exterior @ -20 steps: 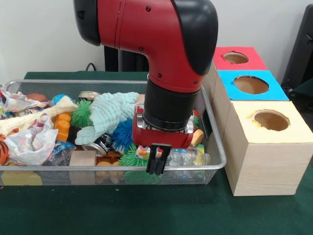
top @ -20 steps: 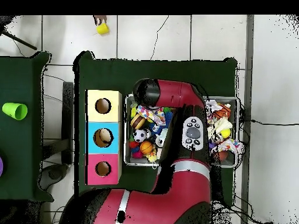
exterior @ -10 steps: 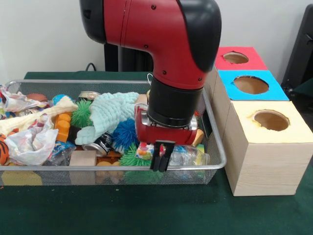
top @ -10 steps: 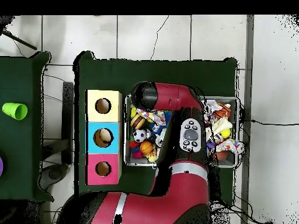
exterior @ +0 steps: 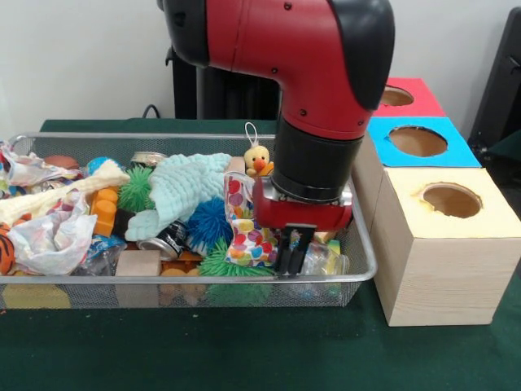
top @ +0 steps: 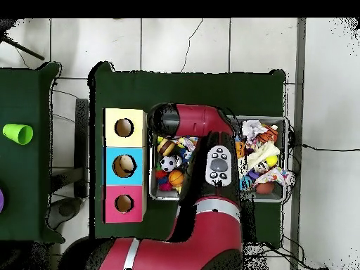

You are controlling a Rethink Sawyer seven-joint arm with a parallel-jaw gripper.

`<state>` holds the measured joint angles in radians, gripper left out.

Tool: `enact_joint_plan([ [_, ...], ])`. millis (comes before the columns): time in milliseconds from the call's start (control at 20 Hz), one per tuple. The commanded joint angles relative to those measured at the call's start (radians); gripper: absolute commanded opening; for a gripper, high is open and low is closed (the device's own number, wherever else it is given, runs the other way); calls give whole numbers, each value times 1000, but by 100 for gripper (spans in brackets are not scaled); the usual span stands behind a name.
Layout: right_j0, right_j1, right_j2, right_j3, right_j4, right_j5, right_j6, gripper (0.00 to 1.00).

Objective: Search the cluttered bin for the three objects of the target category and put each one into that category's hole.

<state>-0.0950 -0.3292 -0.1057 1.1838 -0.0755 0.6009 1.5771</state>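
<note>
- Landmark for all notes: the wire bin [exterior: 358, 244] on the green table [exterior: 244, 350].
- Over the last second we see the arm [exterior: 309, 57] slide toward the bin's end nearest the three boxes; the pincer [exterior: 291, 254] now hangs low over that end, just inside the near rim.
- The shift uncovers a polka-dot bag [exterior: 244, 228] and a small yellow duck [exterior: 258, 157] in the bin's middle, both hidden behind the wrist before.
- Pincer state: the fingers look pressed together, or close to it; we cannot tell whether anything sits between them, nothing hangs below them.
- Target category is not stated; candidates remain in the bin. In the overhead view, balls [top: 169, 171] lie at the bin's end beside the boxes.
- Yellow box [exterior: 452, 244] stands just beside the bin, blue box [exterior: 419, 140] and red box [exterior: 403, 96] behind it.
- Judgement: search or carry phase; no deposit evident from here.
</note>
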Motion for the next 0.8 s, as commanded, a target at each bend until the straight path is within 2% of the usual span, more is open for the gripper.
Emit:
enact_joint_plan([
  [50, 19, -4, 47, 111, 4, -52, 174, 0],
  [300, 21, 10, 43, 98, 1, -51, 167, 0],
  [800, 22, -42, 48, 185, -2, -106, 173, 0],
])
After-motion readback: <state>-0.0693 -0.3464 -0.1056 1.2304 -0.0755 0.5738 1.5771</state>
